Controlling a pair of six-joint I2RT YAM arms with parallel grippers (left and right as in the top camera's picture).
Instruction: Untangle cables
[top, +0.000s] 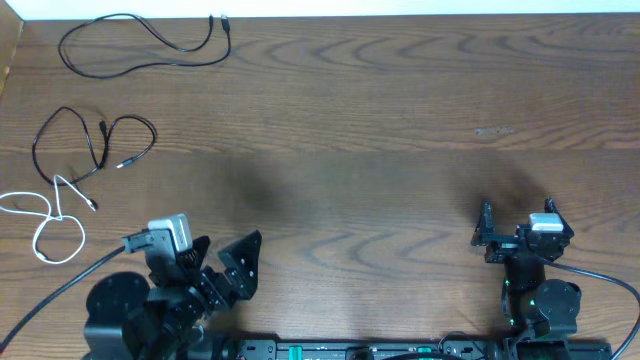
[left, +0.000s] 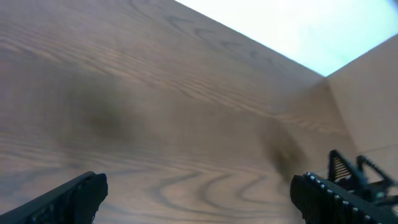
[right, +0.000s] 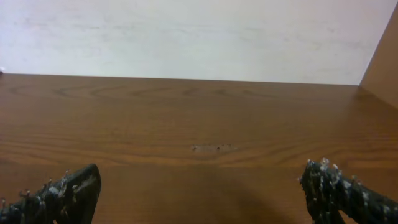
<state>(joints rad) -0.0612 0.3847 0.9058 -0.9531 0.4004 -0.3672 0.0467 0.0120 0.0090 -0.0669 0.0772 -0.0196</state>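
Left claw (left: 199, 193) and right claw (top: 518, 216) gaped wide, empty; the cables lay far left on the table (top: 380, 120), white cable (top: 60, 195) touching a black cable (top: 152, 130); pulling one might drag both.

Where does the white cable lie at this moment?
In the overhead view, the white cable lies at the far left edge of the table, on the robot's left side. It is close to the looped black cable and nearer the robot.
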